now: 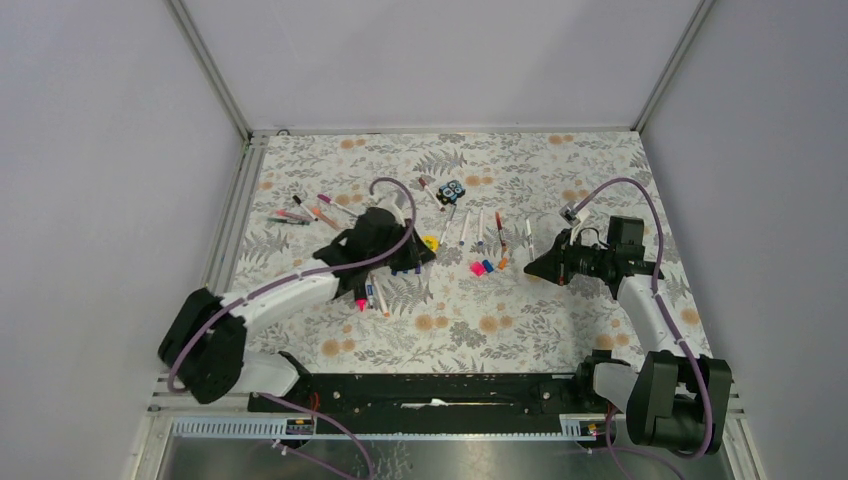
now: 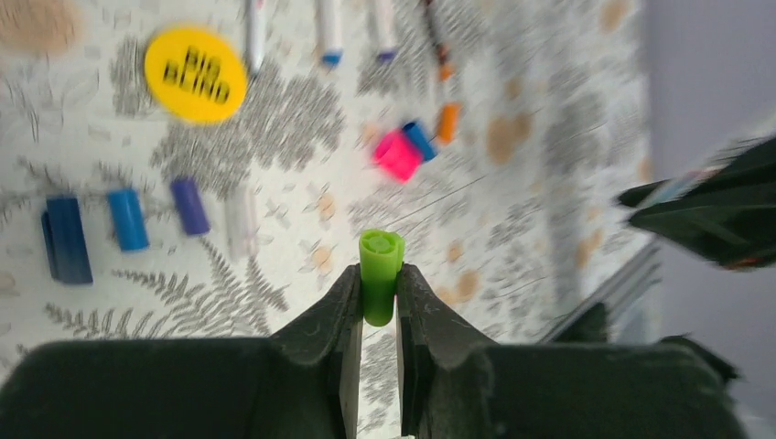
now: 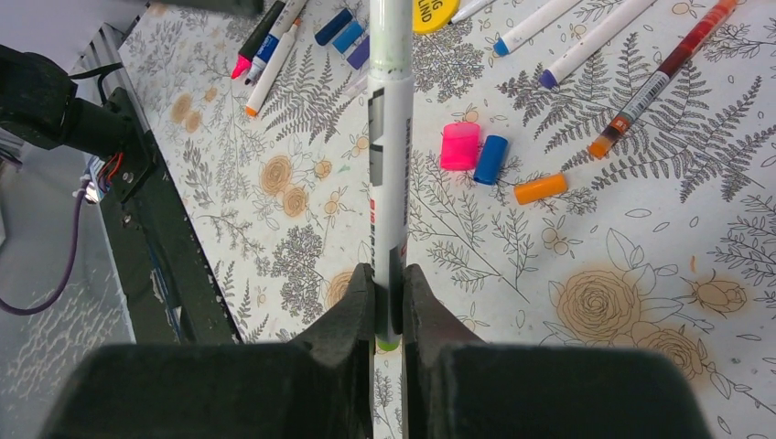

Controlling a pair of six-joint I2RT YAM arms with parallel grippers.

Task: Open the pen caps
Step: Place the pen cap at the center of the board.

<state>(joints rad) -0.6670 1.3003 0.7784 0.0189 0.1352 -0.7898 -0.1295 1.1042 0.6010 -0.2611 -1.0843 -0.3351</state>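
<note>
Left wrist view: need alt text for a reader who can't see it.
The left gripper pinches a small green pen cap between its fingertips over a floral tablecloth. Beyond it, blurred, lie loose blue and purple caps at left, a pink cap and an orange cap near centre, and a yellow disc reading BIG BLIND.
</note>
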